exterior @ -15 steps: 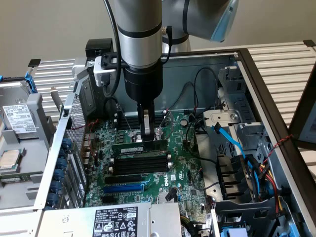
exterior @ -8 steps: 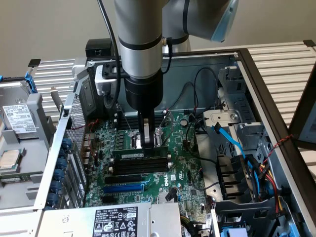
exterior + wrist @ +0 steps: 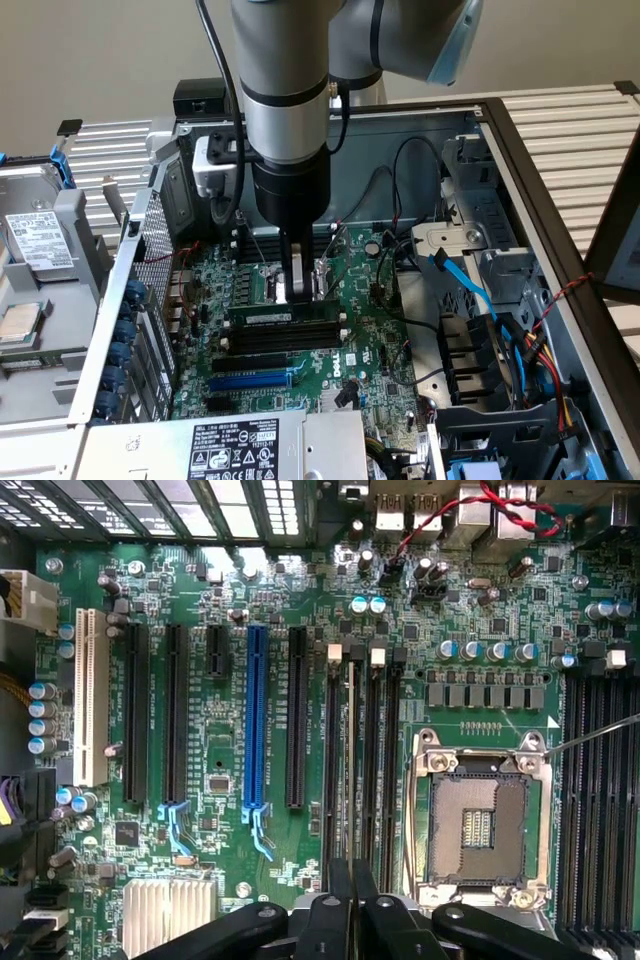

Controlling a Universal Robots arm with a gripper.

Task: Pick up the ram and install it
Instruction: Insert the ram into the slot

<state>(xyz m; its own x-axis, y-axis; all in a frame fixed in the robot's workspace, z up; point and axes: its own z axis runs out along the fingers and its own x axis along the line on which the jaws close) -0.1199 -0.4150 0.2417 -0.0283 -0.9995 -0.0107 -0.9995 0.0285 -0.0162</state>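
"Where's the outside camera looking from?"
"High beside the open computer case (image 3: 520, 170), slanting down onto the motherboard (image 3: 375, 340)."
"And the wrist camera?"
"Closer, facing straight down. Both see the memory slots (image 3: 285, 338) and blue slot (image 3: 250, 380)."

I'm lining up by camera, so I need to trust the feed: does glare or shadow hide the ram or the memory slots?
Exterior view: even light and no glare on the ram, though the arm blocks the board behind the gripper. Wrist view: the vent slats are washed out white by backlight, while the memory slots are evenly lit and unshadowed.
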